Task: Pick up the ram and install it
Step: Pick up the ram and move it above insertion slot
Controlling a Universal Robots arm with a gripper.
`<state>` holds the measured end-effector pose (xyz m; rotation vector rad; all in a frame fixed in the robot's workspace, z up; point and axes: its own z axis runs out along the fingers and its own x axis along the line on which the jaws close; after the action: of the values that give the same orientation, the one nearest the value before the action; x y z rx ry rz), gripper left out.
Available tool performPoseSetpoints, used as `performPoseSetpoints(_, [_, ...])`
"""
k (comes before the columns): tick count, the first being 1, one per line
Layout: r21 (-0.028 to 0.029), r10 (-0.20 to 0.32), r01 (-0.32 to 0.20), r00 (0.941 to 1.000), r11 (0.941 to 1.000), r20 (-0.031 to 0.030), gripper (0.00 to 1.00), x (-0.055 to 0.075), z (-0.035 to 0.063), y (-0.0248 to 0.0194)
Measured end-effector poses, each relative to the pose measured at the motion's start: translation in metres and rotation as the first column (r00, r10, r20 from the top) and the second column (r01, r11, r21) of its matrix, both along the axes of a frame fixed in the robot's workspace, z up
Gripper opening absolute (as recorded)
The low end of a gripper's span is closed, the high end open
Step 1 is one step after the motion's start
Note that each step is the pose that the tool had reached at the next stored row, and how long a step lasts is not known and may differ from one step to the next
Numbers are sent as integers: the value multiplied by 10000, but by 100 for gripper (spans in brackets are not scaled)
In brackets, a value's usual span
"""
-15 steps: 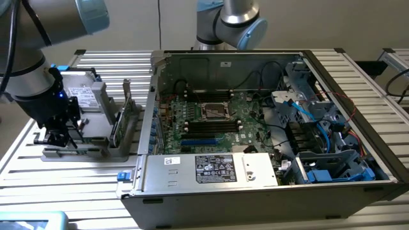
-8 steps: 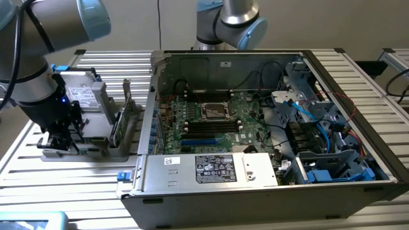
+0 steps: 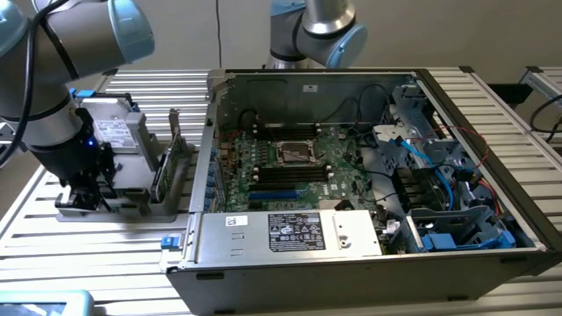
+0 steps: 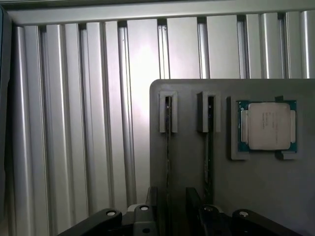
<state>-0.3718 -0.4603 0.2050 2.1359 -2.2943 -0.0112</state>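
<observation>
- Step in hand: the pick-up, not yet made. The ram (image 4: 168,142) stands on edge in a groove of the grey holder (image 4: 187,169), which lies on the slatted surface (image 4: 74,128) beside the open case (image 3: 351,263).
- The fingers (image 4: 153,201) are partly open and hold nothing. One stands on each side of the ram, close to it but, as far as I can judge, not touching.
- A second stick (image 4: 209,147) sits in the neighbouring groove, between the ram and the CPU (image 4: 268,125). One finger is in the narrow gap between the two sticks.
- In the exterior view the arm (image 3: 52,138) reaches down onto the holder at that view's left, well apart from the black slots (image 3: 290,172) on the board inside the case.
- My judgement of what the grasp calls for: fingers square to the thin board and low enough to grip its flat faces. They should close evenly, so the stick neither tilts in its groove nor knocks its neighbour.
</observation>
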Motion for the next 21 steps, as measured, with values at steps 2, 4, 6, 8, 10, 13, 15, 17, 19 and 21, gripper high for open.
performPoseSetpoints(2, [0, 1, -1, 10000, 10000, 0, 36, 0, -16, 0])
performPoseSetpoints(4, [0, 1, -1, 10000, 10000, 1, 36, 0, -29, 0])
performPoseSetpoints(6, [1, 1, -1, 10000, 10000, 1, 36, 0, -44, 0])
performPoseSetpoints(8, [0, 1, -1, 10000, 10000, 0, 36, 0, -60, 0])
performPoseSetpoints(10, [-1, 1, -1, 10000, 10000, -1, 28, 0, -64, 0])
performPoseSetpoints(13, [-3, 2, -2, 10000, 10000, -3, 22, 0, -63, -1])
performPoseSetpoints(15, [4, 1, -1, 10000, 10000, 4, 13, -1, -9, 0])
performPoseSetpoints(17, [1, 1, -1, 10000, 10000, 1, 13, -3, 82, -1])
performPoseSetpoints(19, [0, 0, 0, 10000, 10000, 0, 13, -7, 173, -4])
performPoseSetpoints(21, [0, 0, 0, 10000, 10000, 1, 13, -9, 266, -9])
